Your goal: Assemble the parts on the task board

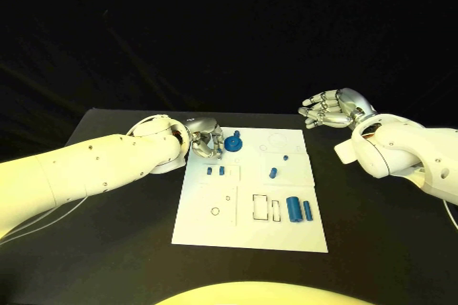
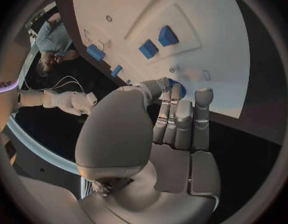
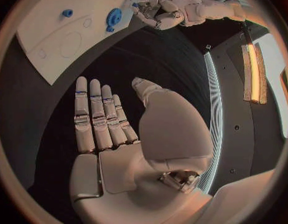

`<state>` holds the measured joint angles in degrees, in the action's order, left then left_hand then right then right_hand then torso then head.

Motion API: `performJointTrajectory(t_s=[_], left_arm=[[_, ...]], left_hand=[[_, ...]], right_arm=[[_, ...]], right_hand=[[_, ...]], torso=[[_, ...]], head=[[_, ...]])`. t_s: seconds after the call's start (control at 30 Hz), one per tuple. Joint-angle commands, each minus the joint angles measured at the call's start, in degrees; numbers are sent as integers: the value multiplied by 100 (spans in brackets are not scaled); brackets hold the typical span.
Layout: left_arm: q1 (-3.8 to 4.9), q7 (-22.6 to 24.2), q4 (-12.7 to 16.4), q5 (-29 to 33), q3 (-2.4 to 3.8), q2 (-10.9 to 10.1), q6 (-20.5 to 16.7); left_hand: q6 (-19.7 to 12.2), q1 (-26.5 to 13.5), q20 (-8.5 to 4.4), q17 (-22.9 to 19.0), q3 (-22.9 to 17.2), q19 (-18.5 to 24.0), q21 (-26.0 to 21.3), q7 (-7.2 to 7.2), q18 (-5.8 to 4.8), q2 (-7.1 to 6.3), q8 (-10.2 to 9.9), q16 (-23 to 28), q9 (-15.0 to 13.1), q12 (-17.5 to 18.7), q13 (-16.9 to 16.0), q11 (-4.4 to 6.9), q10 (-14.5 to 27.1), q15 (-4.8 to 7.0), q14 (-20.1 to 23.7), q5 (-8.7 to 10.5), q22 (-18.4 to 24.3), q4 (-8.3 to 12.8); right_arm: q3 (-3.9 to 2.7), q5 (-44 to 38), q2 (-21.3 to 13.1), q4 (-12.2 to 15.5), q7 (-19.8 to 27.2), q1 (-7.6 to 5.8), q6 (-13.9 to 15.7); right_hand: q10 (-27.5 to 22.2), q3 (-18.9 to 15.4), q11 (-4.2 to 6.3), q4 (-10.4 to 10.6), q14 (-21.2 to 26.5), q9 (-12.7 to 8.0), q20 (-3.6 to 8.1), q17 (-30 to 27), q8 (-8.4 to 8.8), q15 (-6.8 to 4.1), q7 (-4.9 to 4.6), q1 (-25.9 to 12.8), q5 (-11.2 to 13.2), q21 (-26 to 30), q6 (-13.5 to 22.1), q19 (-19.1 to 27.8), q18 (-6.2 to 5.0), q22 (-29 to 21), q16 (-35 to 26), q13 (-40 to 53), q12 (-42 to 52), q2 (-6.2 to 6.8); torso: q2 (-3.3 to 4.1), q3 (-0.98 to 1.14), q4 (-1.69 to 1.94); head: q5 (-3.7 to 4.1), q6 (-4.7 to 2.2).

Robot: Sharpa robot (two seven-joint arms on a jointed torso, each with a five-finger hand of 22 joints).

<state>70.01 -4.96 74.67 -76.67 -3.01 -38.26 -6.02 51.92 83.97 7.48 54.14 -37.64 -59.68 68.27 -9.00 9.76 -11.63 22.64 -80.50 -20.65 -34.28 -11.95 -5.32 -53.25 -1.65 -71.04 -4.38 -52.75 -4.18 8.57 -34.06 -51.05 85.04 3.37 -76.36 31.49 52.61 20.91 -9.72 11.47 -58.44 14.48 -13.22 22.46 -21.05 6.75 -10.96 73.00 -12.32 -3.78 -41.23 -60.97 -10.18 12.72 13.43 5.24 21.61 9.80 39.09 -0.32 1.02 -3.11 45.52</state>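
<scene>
The white task board (image 1: 250, 220) lies in the middle of the table. At its far left corner a blue round part (image 1: 233, 143) stands on the board, and my left hand (image 1: 204, 141) hovers just left of it, holding nothing. Two small blue parts (image 1: 216, 171) sit just in front of it, another (image 1: 274, 173) lies mid-board, and two blue cylinders (image 1: 300, 210) lie near the right edge. My right hand (image 1: 329, 108) hovers beyond the board's far right corner, fingers (image 3: 99, 115) half open and holding nothing.
Outlined slots (image 1: 265, 208) and small holes (image 1: 216, 211) mark the board's front half. Black table (image 1: 114, 252) surrounds the board on all sides. The right wrist view looks across the board's corner (image 3: 56, 50) to the blue round part (image 3: 114, 16) and my left hand (image 3: 157, 12).
</scene>
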Motion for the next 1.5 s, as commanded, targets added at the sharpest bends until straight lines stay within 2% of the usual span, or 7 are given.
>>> performJointTrajectory(t_s=[0.03,0.3,0.5,0.63,1.13,1.5], left_arm=[[-26,20,-48,-90,-8,23,93],[-80,25,-79,-58,-19,34,197],[-119,44,-72,-24,-23,46,242],[-135,59,-70,-12,-24,46,223],[-145,61,-65,10,-24,39,260],[-146,98,-58,22,-24,35,136]], left_hand=[[39,-44,13,5,4,5,3,7,-104,2,-30,-11,6,41,5,-3,-54,4,-22,29,5,27],[40,-45,14,9,4,-3,10,6,-107,0,-34,-12,7,45,6,-4,-57,3,-25,29,-6,30],[46,-53,17,19,6,-6,13,6,-109,0,-37,-16,8,49,7,-4,-65,2,-31,29,-13,30],[48,-56,17,15,7,1,8,6,-107,-1,-39,-16,8,50,7,-4,-67,2,-30,29,-4,30],[129,-62,20,50,10,-27,36,23,-113,17,-41,-38,1,42,-12,19,-164,14,-65,30,-50,66],[215,-50,7,135,17,-65,70,45,-120,45,-37,-78,-11,17,-46,51,-253,40,-132,29,-100,114]], right_arm=[[-1,-11,6,5,88,5,-69],[-1,-11,7,7,90,8,-60],[-1,6,4,3,91,10,-72],[-1,16,3,0,91,12,-71],[0,23,8,-6,79,18,-72],[0,23,16,-17,77,26,-72]], right_hand=[[3,28,-42,-10,-20,-7,5,-11,-18,39,-284,-58,-23,16,37,44,-35,-7,-35,-6,-25,12],[3,28,-45,-10,-21,-9,3,-19,-16,42,-288,-63,-24,16,36,46,-35,-20,-46,-15,-30,12],[2,28,-46,-10,-21,-11,2,-24,-16,43,-289,-65,-25,16,36,47,-35,-28,-52,-21,-33,12],[1,29,-49,-10,-23,-13,0,-33,-14,46,-293,-69,-27,16,35,49,-34,-41,-63,-31,-39,9],[-2,31,-54,-12,-24,-17,-4,-47,-11,50,-298,-73,-29,16,36,54,-34,-63,-81,-47,-49,7],[-5,32,-58,-15,-23,-22,-7,-61,-8,54,-302,-77,-30,17,38,60,-34,-85,-98,-62,-57,7]], torso=[[5,0,-5],[7,2,-6],[1,-7,0],[2,-3,-3],[6,3,-5],[7,2,-11]], head=[[-12,3],[-16,21],[-9,29],[-15,28],[-17,36],[-19,39]])
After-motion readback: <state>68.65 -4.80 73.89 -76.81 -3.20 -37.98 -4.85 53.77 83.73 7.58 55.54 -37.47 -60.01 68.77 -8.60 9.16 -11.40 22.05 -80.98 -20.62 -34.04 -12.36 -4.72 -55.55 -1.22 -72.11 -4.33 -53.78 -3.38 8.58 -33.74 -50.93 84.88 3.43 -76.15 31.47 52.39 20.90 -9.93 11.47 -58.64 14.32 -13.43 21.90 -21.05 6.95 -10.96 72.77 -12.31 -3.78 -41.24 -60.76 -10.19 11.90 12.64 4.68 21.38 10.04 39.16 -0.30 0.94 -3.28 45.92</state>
